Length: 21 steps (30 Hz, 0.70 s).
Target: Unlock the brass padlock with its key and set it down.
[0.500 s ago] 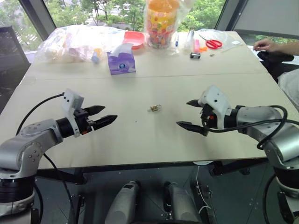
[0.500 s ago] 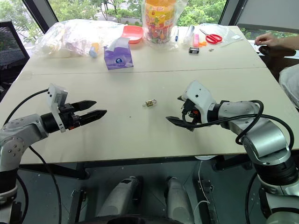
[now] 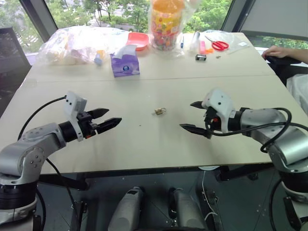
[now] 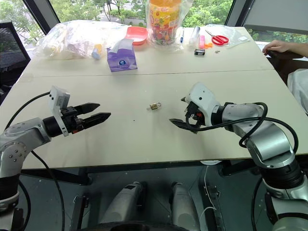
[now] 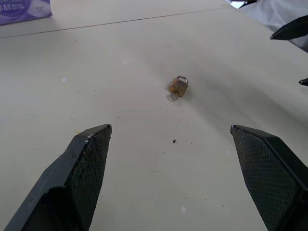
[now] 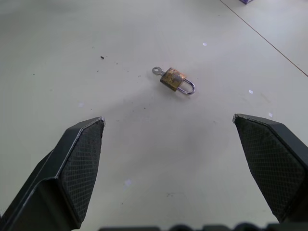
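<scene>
The brass padlock (image 3: 160,111) lies flat on the pale table (image 3: 144,144), midway between my two grippers. In the right wrist view the padlock (image 6: 174,79) shows its silvery shackle closed, and a small key (image 6: 155,70) sticks out of its base. My left gripper (image 3: 111,117) hovers open to the padlock's left, pointing toward it, with nothing between its fingers. My right gripper (image 3: 188,115) hovers open to the padlock's right, a short gap away, also holding nothing. The left wrist view shows the padlock (image 5: 179,86) ahead of the spread fingers.
Along the far edge stand a purple tissue pack (image 3: 125,65), plastic bags (image 3: 79,43), a red dish (image 3: 138,39), an orange jar (image 3: 166,21), red scissors (image 3: 219,44) and a black-and-silver clip (image 3: 200,57). A person's hand (image 3: 276,50) rests at the far right.
My right gripper has edged slightly left toward the padlock. The left gripper and the padlock have stayed in place.
</scene>
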Motion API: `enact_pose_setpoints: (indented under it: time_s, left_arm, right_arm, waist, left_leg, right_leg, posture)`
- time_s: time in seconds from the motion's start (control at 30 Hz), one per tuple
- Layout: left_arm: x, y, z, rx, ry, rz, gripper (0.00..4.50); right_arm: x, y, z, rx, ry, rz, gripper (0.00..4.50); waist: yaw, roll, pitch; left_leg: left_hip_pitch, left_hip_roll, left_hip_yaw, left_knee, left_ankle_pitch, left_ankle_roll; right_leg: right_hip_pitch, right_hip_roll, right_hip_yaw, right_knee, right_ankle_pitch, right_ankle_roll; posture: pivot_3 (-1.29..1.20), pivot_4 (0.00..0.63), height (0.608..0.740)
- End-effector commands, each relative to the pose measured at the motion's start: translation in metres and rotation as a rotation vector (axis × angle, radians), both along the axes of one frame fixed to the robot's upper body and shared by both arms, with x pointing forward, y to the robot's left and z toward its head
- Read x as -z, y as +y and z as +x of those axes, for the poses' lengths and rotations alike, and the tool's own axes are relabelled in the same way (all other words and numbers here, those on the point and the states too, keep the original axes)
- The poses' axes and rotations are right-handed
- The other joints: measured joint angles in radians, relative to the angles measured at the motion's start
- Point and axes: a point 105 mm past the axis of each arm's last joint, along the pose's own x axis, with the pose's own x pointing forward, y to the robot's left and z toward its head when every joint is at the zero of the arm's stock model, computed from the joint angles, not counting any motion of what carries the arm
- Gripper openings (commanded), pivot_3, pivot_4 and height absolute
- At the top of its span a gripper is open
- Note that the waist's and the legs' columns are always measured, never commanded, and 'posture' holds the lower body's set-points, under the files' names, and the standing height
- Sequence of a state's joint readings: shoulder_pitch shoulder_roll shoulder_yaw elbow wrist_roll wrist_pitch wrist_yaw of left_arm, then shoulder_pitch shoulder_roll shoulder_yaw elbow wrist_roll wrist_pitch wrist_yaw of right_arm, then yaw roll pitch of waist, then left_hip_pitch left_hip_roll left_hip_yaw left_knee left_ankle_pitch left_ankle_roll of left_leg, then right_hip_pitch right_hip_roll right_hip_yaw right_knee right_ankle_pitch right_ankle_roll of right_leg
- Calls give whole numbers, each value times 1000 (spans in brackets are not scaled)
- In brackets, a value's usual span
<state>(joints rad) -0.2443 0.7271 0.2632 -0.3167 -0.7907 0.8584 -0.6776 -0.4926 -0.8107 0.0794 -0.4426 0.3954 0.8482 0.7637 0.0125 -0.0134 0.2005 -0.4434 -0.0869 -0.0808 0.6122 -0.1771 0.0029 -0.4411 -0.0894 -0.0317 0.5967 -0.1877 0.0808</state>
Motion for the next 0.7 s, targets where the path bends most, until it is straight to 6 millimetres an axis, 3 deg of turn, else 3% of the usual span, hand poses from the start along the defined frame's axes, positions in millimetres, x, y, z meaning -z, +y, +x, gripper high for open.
enact_pose_setpoints:
  time_s: [0.03,0.2,0.37,0.5,0.7]
  left_arm:
    - [-16,3,3,0,-82,46,4134]
    - [-25,16,7,39,-98,128,4134]
    - [-29,21,1,121,-91,209,4134]
    - [-31,22,0,112,-110,215,4134]
    - [-12,10,-13,74,-97,169,4134]
  right_arm:
    - [-15,7,14,-29,-89,-26,4500]
    - [-16,31,48,-128,-84,-70,4500]
    - [10,57,79,-243,-20,-175,4500]
    - [20,69,95,-281,-6,-229,4500]
    - [43,86,112,-294,61,-268,4500]
  waist:
    - [-2,0,0]
    - [-11,0,0]
    - [-25,0,0]
    - [-28,0,0]
    - [-41,0,0]
  left_leg:
    - [0,0,0,0,0,0]
    - [1,2,2,1,1,0]
    - [1,2,2,0,2,2]
    - [1,2,3,0,2,1]
    - [4,3,3,-2,3,-2]
  right_leg:
    - [0,0,0,0,0,0]
    - [0,2,0,1,2,-3]
    - [0,6,0,0,2,-3]
    - [-1,6,1,1,4,1]
    - [-1,8,2,4,5,1]
  posture:
    - [0,150,740]
    - [0,150,740]
    - [0,150,740]
    - [0,150,740]
    - [0,150,740]
